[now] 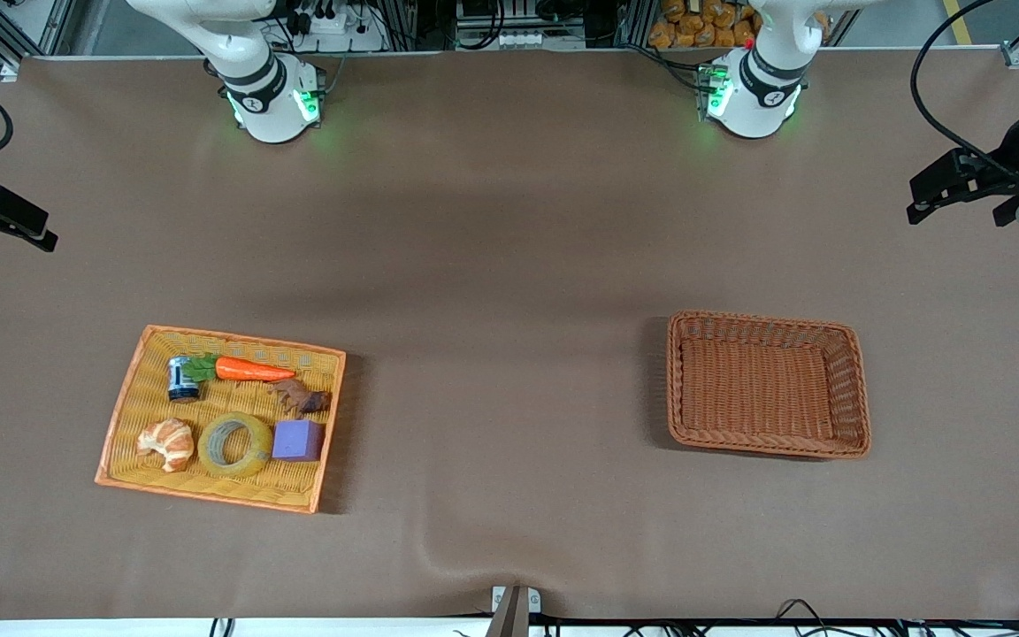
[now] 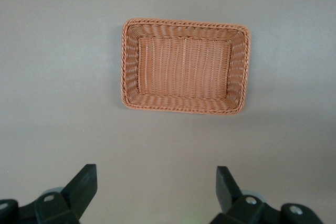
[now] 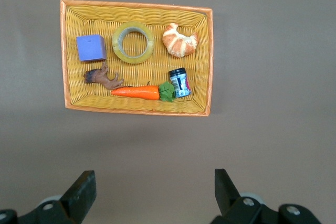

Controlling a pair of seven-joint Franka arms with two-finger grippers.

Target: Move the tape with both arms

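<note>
Brown table (image 1: 509,265) carrying two baskets, well apart. Brown wicker basket (image 1: 768,383) sitting toward left arm's end. Orange-rimmed yellow tray (image 1: 219,417) sitting toward right arm's end, holding tape (image 1: 234,443) lying flat between croissant (image 1: 167,442) and purple cube (image 1: 298,440). Carrot (image 1: 249,370), brown figure (image 1: 301,398) and small can (image 1: 182,379) lying farther from front camera; can label unreadable. Left gripper (image 2: 155,192) hovering above table near brown basket, fingers spread, grasping nothing. Right gripper (image 3: 153,192) hovering above table near tray, fingers spread, grasping nothing.
</note>
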